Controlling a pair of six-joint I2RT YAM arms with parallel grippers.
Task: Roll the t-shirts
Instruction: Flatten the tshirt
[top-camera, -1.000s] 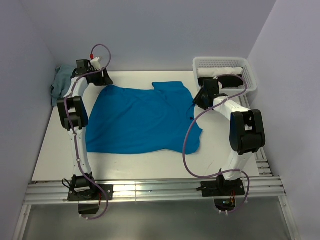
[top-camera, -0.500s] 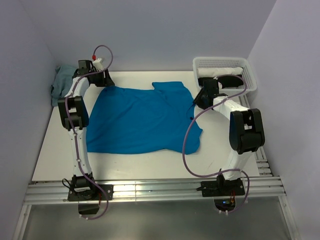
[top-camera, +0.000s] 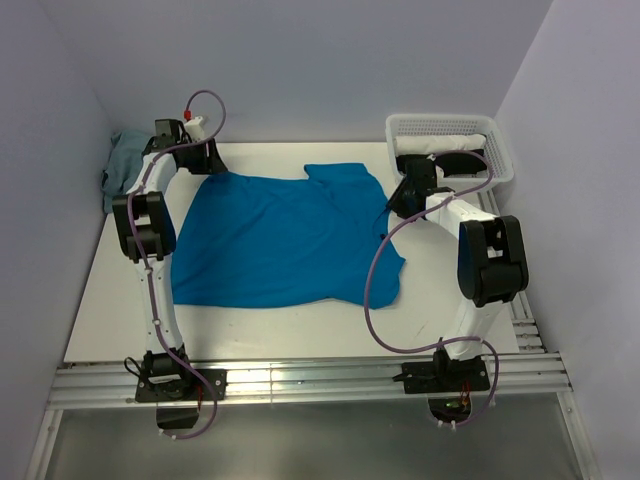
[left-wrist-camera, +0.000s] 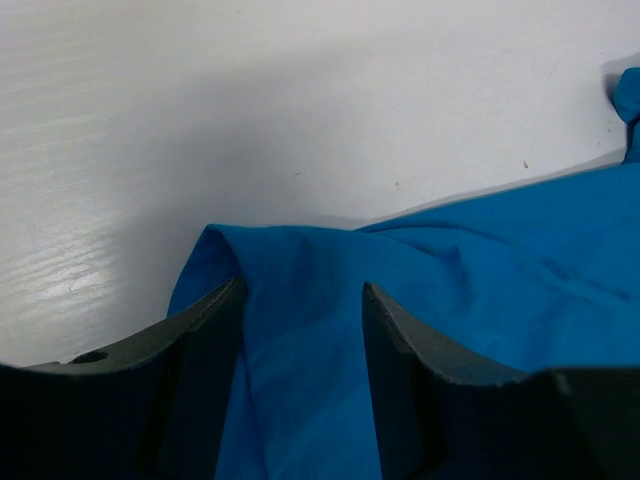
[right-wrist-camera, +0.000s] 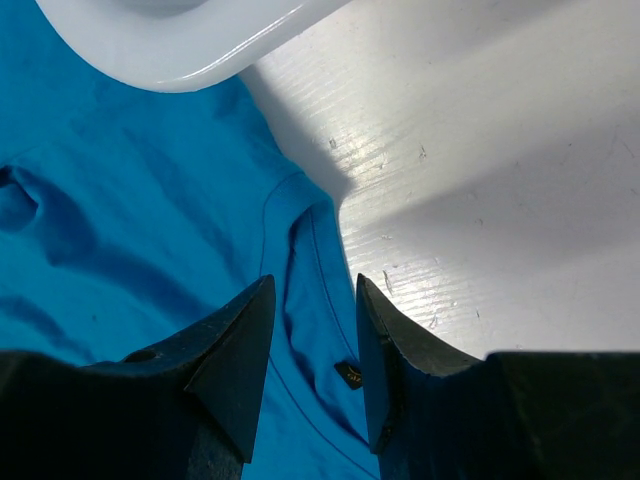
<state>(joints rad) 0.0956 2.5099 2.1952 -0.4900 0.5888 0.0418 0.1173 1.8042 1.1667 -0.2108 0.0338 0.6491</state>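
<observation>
A bright blue t-shirt (top-camera: 285, 235) lies spread flat on the white table. My left gripper (top-camera: 203, 158) hangs at its far left corner. In the left wrist view the gripper (left-wrist-camera: 303, 285) is open, its two dark fingers (left-wrist-camera: 200, 345) astride the folded blue corner (left-wrist-camera: 300, 260), which lies loose between them. My right gripper (top-camera: 397, 203) is low over the shirt's right edge. It (right-wrist-camera: 315, 280) is open too, and the stitched hem (right-wrist-camera: 310, 250) with a small black label (right-wrist-camera: 349, 375) runs between the fingers.
A white mesh basket (top-camera: 450, 140) with a white cloth inside stands at the far right, its rim (right-wrist-camera: 190, 45) just above the right gripper. A grey-blue cloth (top-camera: 122, 160) is bunched at the far left wall. Metal rails (top-camera: 300, 380) run along the near edge.
The left wrist has shifted slightly to the left at the shirt's far corner. The shirt and the right arm have not visibly moved.
</observation>
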